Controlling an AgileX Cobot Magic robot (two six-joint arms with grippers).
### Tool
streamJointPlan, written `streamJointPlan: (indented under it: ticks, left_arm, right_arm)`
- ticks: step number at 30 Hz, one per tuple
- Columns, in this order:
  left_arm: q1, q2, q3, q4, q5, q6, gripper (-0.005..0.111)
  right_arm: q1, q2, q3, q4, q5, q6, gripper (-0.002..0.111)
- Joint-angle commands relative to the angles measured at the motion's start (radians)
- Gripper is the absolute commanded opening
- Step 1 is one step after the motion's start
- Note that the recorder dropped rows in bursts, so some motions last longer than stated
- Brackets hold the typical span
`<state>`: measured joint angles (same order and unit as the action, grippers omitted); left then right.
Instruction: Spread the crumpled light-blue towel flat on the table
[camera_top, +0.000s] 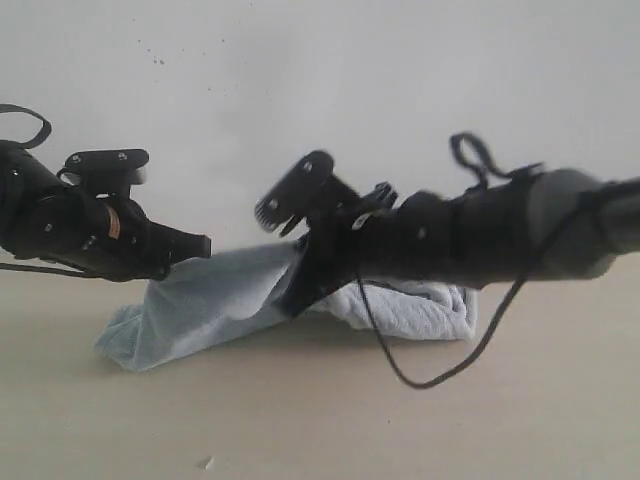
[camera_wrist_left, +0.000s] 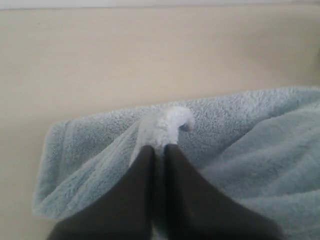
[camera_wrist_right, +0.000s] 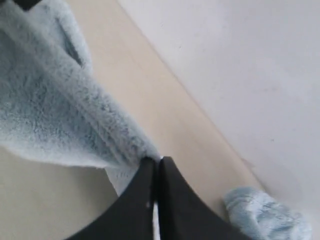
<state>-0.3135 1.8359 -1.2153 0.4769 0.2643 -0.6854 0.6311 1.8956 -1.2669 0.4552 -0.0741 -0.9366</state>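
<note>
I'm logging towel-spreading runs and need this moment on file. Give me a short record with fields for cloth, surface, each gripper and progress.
cloth: pale grey-blue fluffy terry towel, crumpled, one part lifted
surface: plain pale beige table, smooth and matte
left gripper: shut, pinching a tuft of the towel
right gripper: shut on a fold of the towel
progress: towel not yet spread flat

Ext. cam: set low, near level with table (camera_top: 320, 420), facing white wall (camera_top: 320, 80), arms seen side-on, fairly close. L wrist cam: looking down along left gripper (camera_wrist_left: 160, 146) at towel (camera_wrist_left: 240, 125) on table — v. close. R wrist cam: tilted, along right gripper (camera_wrist_right: 157, 160) toward wall, also v. close. Shared by all three: towel & table.
</note>
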Motion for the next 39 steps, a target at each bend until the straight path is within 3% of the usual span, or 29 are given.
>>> streamJointPlan:
  ticks: [1, 9, 15, 19, 22, 24, 28, 39]
  left_arm:
    - [0.024, -0.033, 0.001, 0.002, 0.009, -0.077, 0.004]
    - [0.024, -0.199, 0.005, 0.002, 0.065, -0.033, 0.004]
    - [0.024, -0.239, 0.013, -0.012, 0.296, 0.196, 0.004]
    - [0.024, -0.237, 0.078, -0.01, 0.298, 0.251, 0.004]
    - [0.024, -0.237, 0.141, -0.01, 0.238, 0.251, 0.004]
    - [0.024, -0.237, 0.173, -0.01, 0.195, 0.251, 0.004]
    - [0.024, -0.237, 0.211, -0.01, 0.124, 0.251, 0.004]
    - [0.024, -0.237, 0.215, 0.006, 0.116, 0.251, 0.004]
  right_arm:
    - [-0.081, -0.164, -0.002, 0.0, 0.207, -0.013, 0.0]
    - [-0.132, -0.324, -0.002, -0.019, 0.58, -0.106, 0.0]
    - [-0.133, -0.287, -0.002, -0.032, 0.489, -0.032, 0.001]
    - [-0.211, -0.206, -0.002, -0.08, 0.394, 0.343, 0.024]
    - [-0.333, -0.123, -0.009, -0.08, 0.482, 0.561, 0.044]
    - [-0.387, -0.064, -0.034, -0.08, 0.581, 0.56, 0.044]
    - [-0.46, 0.066, -0.164, -0.08, 0.723, 0.545, 0.045]
    - [-0.478, 0.386, -0.592, -0.081, 0.717, 0.744, 0.045]
